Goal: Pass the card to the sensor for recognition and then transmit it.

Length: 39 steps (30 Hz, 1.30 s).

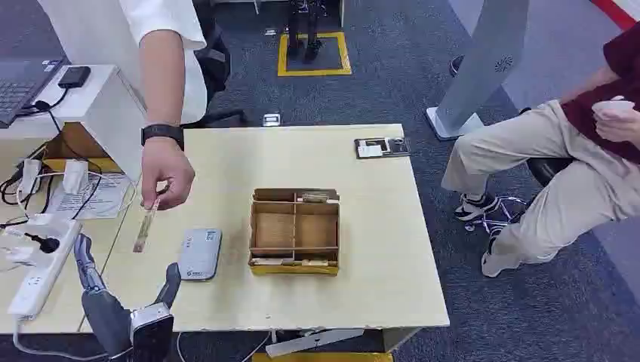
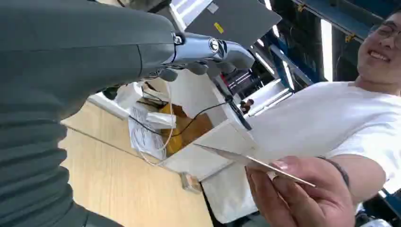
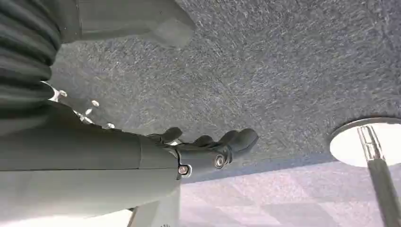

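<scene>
Now a person's hand dangles the card over the table, above the left hand, fingers apart, empty; right hand hangs loosely curled, empty.

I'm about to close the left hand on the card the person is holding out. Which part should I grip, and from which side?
Take the free lower end of the card. The person's hand pinches its upper end, and it hangs steeply over the table edge, thin edge showing. Bring the left hand up from below, fingers apart, and probably pinch across its flat faces, clear of the person's fingers.
</scene>
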### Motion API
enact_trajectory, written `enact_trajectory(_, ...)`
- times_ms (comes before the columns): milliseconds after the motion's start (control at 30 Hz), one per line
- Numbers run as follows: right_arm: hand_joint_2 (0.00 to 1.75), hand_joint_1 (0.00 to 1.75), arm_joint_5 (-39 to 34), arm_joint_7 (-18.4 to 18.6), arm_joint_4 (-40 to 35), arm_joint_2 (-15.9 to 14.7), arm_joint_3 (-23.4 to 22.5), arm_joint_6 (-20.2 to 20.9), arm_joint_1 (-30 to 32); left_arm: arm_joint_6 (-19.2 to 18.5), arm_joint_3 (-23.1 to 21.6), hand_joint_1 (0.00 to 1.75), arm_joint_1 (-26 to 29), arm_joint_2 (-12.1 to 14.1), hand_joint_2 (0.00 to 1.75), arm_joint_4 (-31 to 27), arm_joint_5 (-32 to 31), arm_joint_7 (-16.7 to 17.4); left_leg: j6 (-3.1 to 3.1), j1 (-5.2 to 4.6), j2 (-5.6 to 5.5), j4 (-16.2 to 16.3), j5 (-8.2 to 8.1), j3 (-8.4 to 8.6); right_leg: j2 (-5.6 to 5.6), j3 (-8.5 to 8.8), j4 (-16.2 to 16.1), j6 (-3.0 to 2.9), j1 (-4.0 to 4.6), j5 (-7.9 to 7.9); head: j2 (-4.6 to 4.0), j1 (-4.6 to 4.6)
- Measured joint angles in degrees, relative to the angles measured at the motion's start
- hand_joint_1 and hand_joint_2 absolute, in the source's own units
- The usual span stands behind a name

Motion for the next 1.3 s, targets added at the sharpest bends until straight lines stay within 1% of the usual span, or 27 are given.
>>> enact_trajectory(167,1.75,0.00,1.79,-0.48,0.81,-0.22,0.00,0.00,-0.32,0.00,3.43,0.00,-3.57,0.33,1.75,1.20,-5.29,2.69,-0.01,0.01,0.00,0.00,0.01,0.00,0.00,0.01,0.00,0.00,0.00,0.00,0.00,-0.02)
enact_trajectory(233,1.75,0.00,2.29,-0.66,1.16,-0.33,0.00,0.00,-0.43,0.00,5.12,0.00,-5.06,0.48,1.75,1.70,-6.27,3.04,-0.01,0.01,0.00,0.00,0.01,0.00,0.00,0.01,0.00,0.00,0.00,0.00,0.00,0.00)
enact_trajectory(333,1.75,0.00,2.47,-0.72,1.51,-0.37,0.00,0.00,-0.49,0.00,6.36,0.00,-6.30,0.63,1.75,2.32,-6.53,3.15,-0.01,0.01,0.00,0.00,0.01,-0.01,0.00,0.01,0.00,0.00,0.01,0.00,0.00,0.00)
enact_trajectory(400,1.75,0.00,2.67,-0.74,1.70,-0.42,0.00,0.00,-0.63,0.00,7.34,0.00,-7.52,0.79,1.75,2.86,-6.18,3.04,-0.01,0.00,-0.01,0.00,0.01,-0.01,0.00,0.01,0.00,-0.01,0.00,0.00,0.00,0.00)
enact_trajectory(467,1.75,0.00,2.67,-0.72,1.81,-0.42,0.00,0.00,-0.66,0.00,7.89,0.00,-8.04,0.81,1.75,3.17,-4.52,2.66,-0.01,0.00,0.00,0.00,0.01,-0.01,0.01,-0.01,0.00,0.00,0.00,0.00,0.00,0.00)
enact_trajectory(567,1.75,0.00,2.47,-0.72,1.86,-0.42,0.00,0.00,-0.69,0.00,7.89,0.00,-8.27,0.85,1.75,4.22,1.30,1.83,-0.01,0.00,0.01,0.00,0.00,-0.02,0.02,-0.02,0.00,0.00,0.00,0.00,0.00,0.00)
enact_trajectory(600,1.75,0.00,2.45,-0.72,1.88,-0.41,0.00,0.00,-0.69,0.00,7.89,0.16,-8.31,0.87,1.75,4.52,1.95,1.66,-0.01,0.00,0.01,0.00,0.00,-0.02,0.02,-0.03,0.00,0.00,0.00,0.00,0.00,0.00)
enact_trajectory(633,1.75,0.00,2.45,-0.72,1.90,-0.42,0.00,0.00,-0.70,0.00,7.89,1.52,-8.36,0.87,1.75,4.81,2.14,1.46,-0.01,0.00,0.01,0.00,0.00,-0.02,0.02,-0.04,0.00,0.00,0.00,0.00,0.00,0.00)
enact_trajectory(667,1.75,0.00,2.45,-0.72,1.92,-0.42,0.00,0.00,-0.71,0.00,7.89,1.75,-8.52,0.90,1.75,5.07,2.41,1.37,-0.01,0.00,0.00,0.00,0.00,-0.03,0.02,-0.03,0.00,0.00,0.00,0.00,0.00,0.00)
enact_trajectory(767,1.75,0.00,2.36,-0.72,1.97,-0.41,0.00,0.00,-0.71,0.00,7.89,1.75,-8.84,0.94,1.75,5.79,4.34,0.61,-0.01,0.00,0.02,0.00,0.00,-0.03,0.02,-0.04,0.00,0.00,0.00,0.00,0.00,0.00)
enact_trajectory(1000,1.75,0.00,1.33,-1.14,1.97,-0.42,0.00,0.00,-0.71,0.00,8.48,1.75,-9.39,1.03,1.75,6.95,10.08,-3.39,-0.01,0.01,0.05,0.00,0.00,-0.02,0.04,-0.04,0.00,-0.01,0.01,0.00,0.00,0.00)
enact_trajectory(1067,1.75,0.00,1.29,-1.14,1.97,-0.42,0.00,0.00,-0.71,0.00,8.76,1.75,-9.44,1.03,1.75,6.95,10.34,-4.02,-0.01,0.01,0.05,0.00,0.00,-0.02,0.04,-0.04,0.00,-0.01,0.01,0.00,0.00,0.00)
enact_trajectory(1300,1.75,0.00,1.53,-1.03,1.97,-0.41,0.00,0.00,-0.72,0.00,8.85,1.75,-9.43,1.03,1.75,6.95,9.64,-4.11,-0.01,0.01,0.04,0.00,0.00,-0.03,0.03,-0.02,0.00,-0.01,0.00,0.00,0.00,0.00)
